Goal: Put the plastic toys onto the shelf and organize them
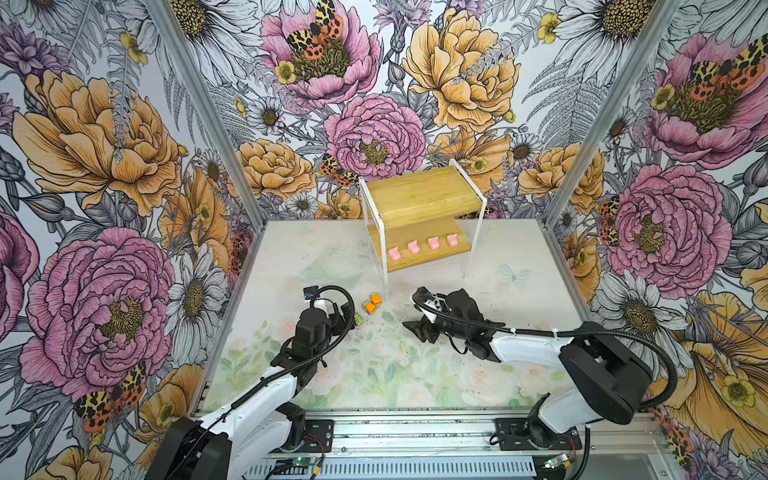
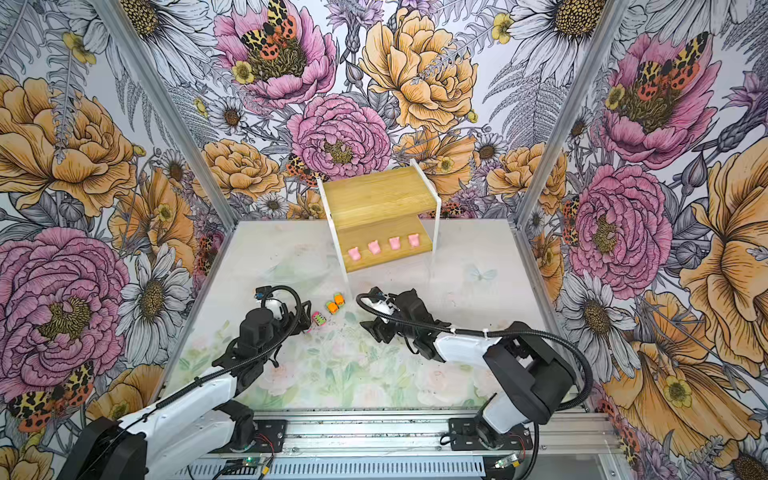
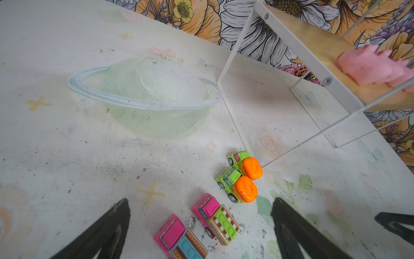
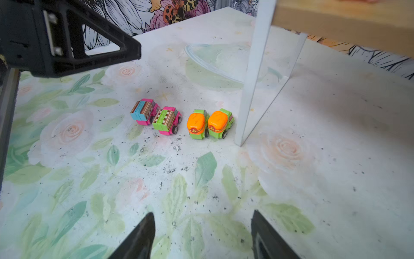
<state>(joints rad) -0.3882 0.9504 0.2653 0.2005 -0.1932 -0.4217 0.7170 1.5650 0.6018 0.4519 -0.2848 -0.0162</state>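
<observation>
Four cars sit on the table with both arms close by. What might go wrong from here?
1. The pink cars sit packed together by the open left end effector; closing may catch both or flick one away.
2. The orange-and-green cars sit beside the shelf leg; a grasp there may jolt it and tip the pink pig figures.
3. The open right end effector faces the same cluster; the arms may collide.

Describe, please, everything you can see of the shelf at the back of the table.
The shelf is a two-tier stepped rack: two light bamboo-looking boards in a thin white metal frame. It stands upright on the table near the back wall. The upper board is bare; four pink figures sit in a row along the lower board's front. An orange-and-green car lies close beside one front leg, apparently not touching.
</observation>
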